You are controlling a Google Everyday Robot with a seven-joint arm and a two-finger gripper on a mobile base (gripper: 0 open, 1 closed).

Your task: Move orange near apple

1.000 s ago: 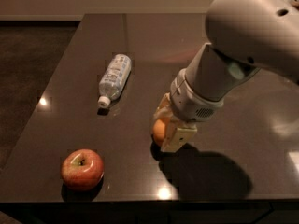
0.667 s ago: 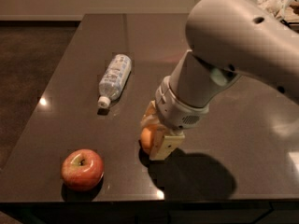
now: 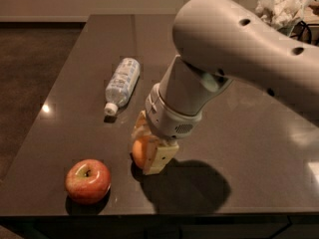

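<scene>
Since the earlier frames, across the dark table (image 3: pixel 75 108) my arm (image 3: pixel 224 49) has swept toward the view's left and closer to the front edge, taking its load along. That arm now fills the upper right of the scene, and its wrist slopes down to the pincer low over the tabletop. A plastic water bottle (image 3: pixel 122 85) lies on its side beyond the pincer and a little to the left, its capped end pointing roughly toward the apple. It is well apart and plays no part in this job. The apple (image 3: pixel 87 180) sits upright, stem up, to the left of the pincer and slightly nearer the front edge, close by but not touching. The orange (image 3: pixel 139 152) is between my fingers, at or just above the surface; I cannot tell whether it rests on the table. My pincer (image 3: pixel 147 158) is closed around that orange, holding it from both sides. Being round, the fruit has no long axis to mind. What matters is that the apple lies left and a touch forward of the pincer, so I judge that a short further shift that way, then letting go, would finish the move.
</scene>
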